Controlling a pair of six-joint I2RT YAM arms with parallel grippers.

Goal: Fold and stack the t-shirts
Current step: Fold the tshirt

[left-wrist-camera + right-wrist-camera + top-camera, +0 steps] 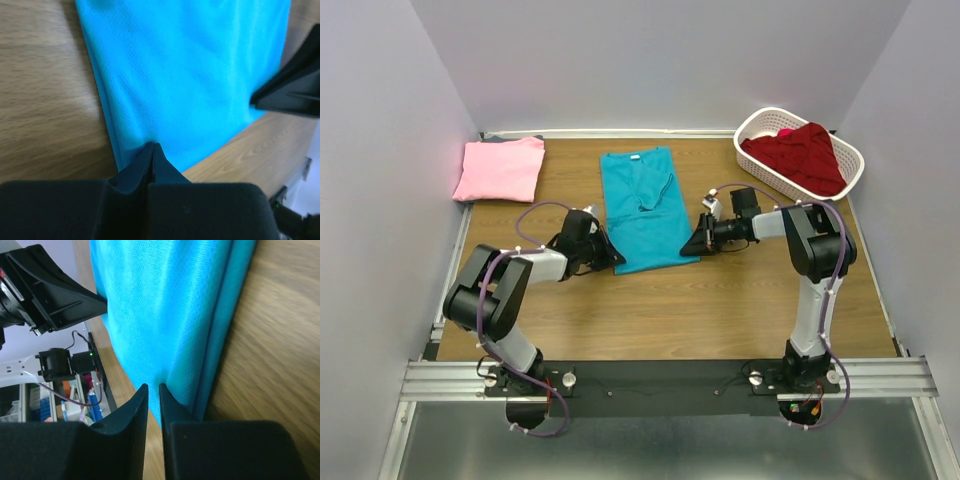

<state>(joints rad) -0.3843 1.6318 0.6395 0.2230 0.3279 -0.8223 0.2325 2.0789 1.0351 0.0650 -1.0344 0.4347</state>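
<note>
The teal t-shirt lies flat mid-frame, my left gripper pinched tight on its lower-left corner, but I cannot tell if my right gripper, jaws barely parted, holds the lower-right corner, so a lift could skew the fold.

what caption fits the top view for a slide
Left fingers pinch and right fingers, barely parted, reach the teal t-shirt at near corners; pink t-shirt folded, red t-shirt in basket.

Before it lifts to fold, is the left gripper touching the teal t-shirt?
Touching. The left wrist view shows the left gripper closed on the near hem of the teal t-shirt, with the cloth puckering where the tips meet.
</note>
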